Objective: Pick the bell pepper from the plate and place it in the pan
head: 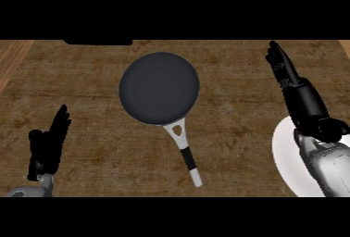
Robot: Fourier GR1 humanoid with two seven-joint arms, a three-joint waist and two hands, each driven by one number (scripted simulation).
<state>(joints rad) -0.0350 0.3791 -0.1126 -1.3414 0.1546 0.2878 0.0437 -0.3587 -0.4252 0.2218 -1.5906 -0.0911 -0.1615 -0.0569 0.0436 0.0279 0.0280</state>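
A: Position of the pan [159,88]?

B: Near the middle of the wooden counter [96,129], lying flat, with the round dark part toward the far side. Handle [186,152] pointing to the near edge and a little to the right: pale at the neck and at the tip, black grip between. Dark inner surface showing whole, from rim to rim.

A: And the plate [284,152]?

B: White, at the right edge of the view, cut off by that edge. Covered in large part by the right forearm [331,166], which lies across it. Well apart from the pan.

A: State of the right hand [304,99]?

B: Beyond the plate, above the counter at the far right. Fingers stretched almost straight and close together, pointing toward the far edge. Open, with nothing seen in its hold.

A: Place of the bell pepper?

B: Impossible to tell. Not to be made out in this view; covered part of the plate not open to judgement.

A: Left hand [48,148]?

B: Low at the left, resting. Fingers straight and up, holding nothing, well apart from the pan.

A: Anything more?

B: Only a dark flat shape [99,42] at the far edge of the counter, cut off at the top.
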